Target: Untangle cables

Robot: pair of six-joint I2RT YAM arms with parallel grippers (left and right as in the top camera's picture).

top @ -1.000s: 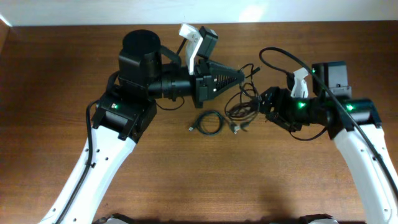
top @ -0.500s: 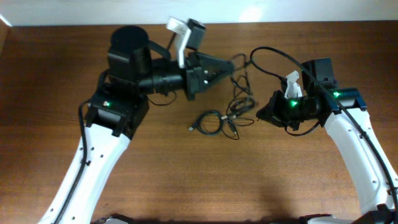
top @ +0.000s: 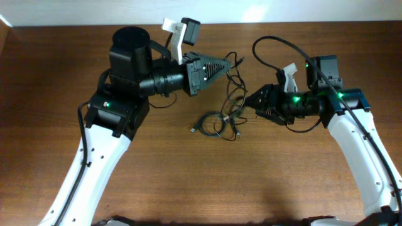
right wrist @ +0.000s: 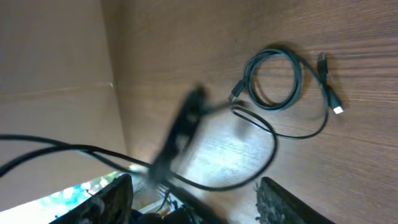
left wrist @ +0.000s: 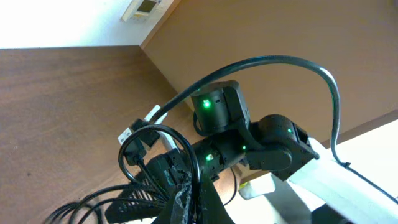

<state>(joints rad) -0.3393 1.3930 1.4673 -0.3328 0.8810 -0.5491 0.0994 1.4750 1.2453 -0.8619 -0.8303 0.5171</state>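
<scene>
The cables are thin black cords: a tangle of loops (top: 233,99) in the middle of the table and a small flat coil (top: 210,123) just left of it. My left gripper (top: 225,62) is shut on one strand, holding it up above the tangle. In the left wrist view that strand (left wrist: 153,129) rises as a loop out of the closed left gripper (left wrist: 189,180). My right gripper (top: 251,104) is at the tangle's right edge. In the right wrist view the right gripper (right wrist: 194,184) is open, with a blurred cord (right wrist: 186,121) running between its fingers (right wrist: 112,199). The coil (right wrist: 273,78) lies beyond them.
The wooden table (top: 201,182) ends at a pale wall along the far edge. A thick black robot cable (top: 276,45) arches over the right arm. The right arm, with green lights (left wrist: 214,112), fills the left wrist view.
My right gripper has moved left to the tangle and now stands open. The left gripper has moved slightly toward the far edge with its strand, drawing the loops out.
</scene>
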